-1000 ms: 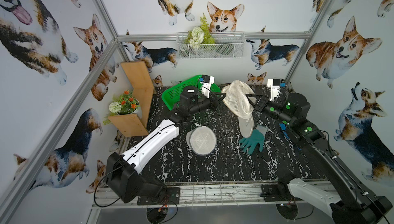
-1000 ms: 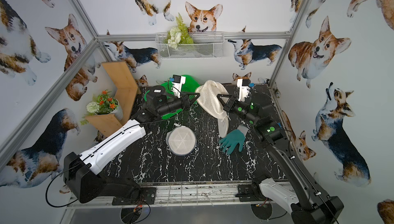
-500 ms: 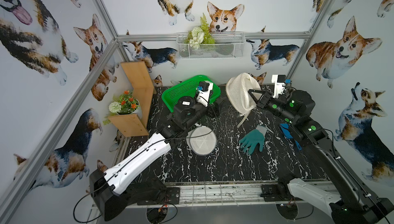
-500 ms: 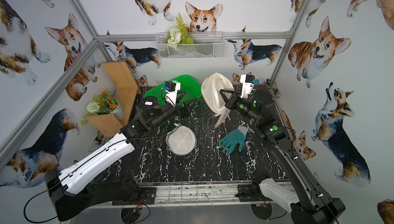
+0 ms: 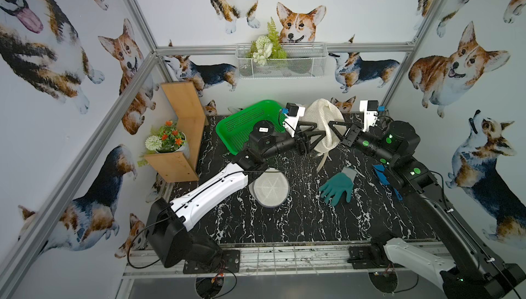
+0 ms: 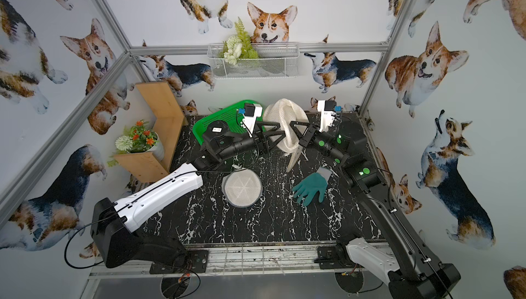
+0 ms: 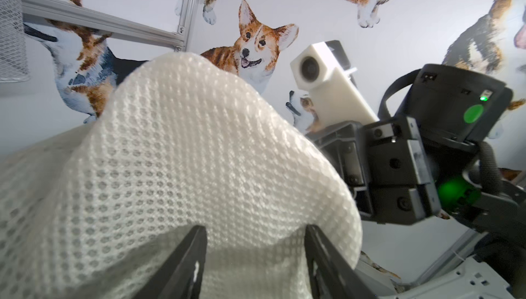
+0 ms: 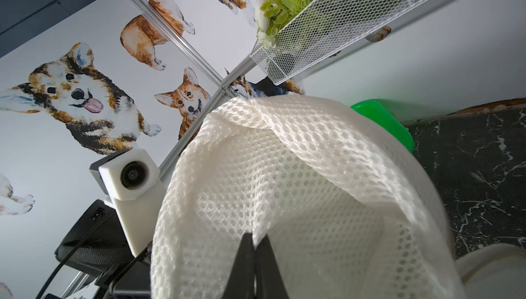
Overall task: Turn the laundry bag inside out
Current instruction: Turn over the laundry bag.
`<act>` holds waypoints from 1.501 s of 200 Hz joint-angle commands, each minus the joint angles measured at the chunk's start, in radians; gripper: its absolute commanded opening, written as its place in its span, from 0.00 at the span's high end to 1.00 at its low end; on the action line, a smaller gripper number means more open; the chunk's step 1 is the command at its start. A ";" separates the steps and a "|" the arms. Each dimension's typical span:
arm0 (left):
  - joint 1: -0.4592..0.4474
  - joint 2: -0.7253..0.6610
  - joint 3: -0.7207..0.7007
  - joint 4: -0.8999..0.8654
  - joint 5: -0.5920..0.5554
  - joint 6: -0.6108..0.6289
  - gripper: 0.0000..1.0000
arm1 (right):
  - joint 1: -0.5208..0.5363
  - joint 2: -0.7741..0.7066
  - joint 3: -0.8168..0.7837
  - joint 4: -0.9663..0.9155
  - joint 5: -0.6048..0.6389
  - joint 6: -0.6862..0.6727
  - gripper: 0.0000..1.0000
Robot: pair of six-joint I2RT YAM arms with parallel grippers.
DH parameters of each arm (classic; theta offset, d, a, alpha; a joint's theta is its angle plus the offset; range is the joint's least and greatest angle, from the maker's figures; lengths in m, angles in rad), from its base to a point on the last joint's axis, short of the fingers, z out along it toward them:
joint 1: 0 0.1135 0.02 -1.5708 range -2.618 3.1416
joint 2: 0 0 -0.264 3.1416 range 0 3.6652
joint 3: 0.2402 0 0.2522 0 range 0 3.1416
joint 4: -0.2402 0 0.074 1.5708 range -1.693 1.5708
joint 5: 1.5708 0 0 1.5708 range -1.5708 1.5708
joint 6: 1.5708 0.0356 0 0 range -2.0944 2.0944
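The white mesh laundry bag (image 5: pixel 324 116) hangs lifted above the far edge of the desk (image 5: pixel 284 226), about midway along it, between the two hands. The right hand (image 8: pixel 254 239) is pinched together on a fold of the bag's mesh. The left hand (image 7: pixel 253 232) has its fingers apart, with mesh just beyond them. A green basket (image 5: pixel 242 126) sits toward the far left corner. A teal glove (image 5: pixel 338 188) lies nearer the right edge.

The white mesh laundry bag (image 5: pixel 320 119) hangs bunched in the air at the back, its strap (image 5: pixel 322 161) dangling down.
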 commanded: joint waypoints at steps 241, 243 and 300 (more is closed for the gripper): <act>0.056 -0.128 -0.129 0.218 -0.195 -0.074 1.00 | -0.092 -0.030 -0.018 -0.075 0.109 -0.082 1.00; 0.056 -0.132 -0.133 0.218 -0.203 -0.072 1.00 | -0.097 -0.033 -0.021 -0.078 0.118 -0.083 1.00; 0.017 -0.061 0.005 -0.053 -0.172 -0.017 0.40 | -0.123 -0.015 -0.035 -0.004 0.039 -0.042 1.00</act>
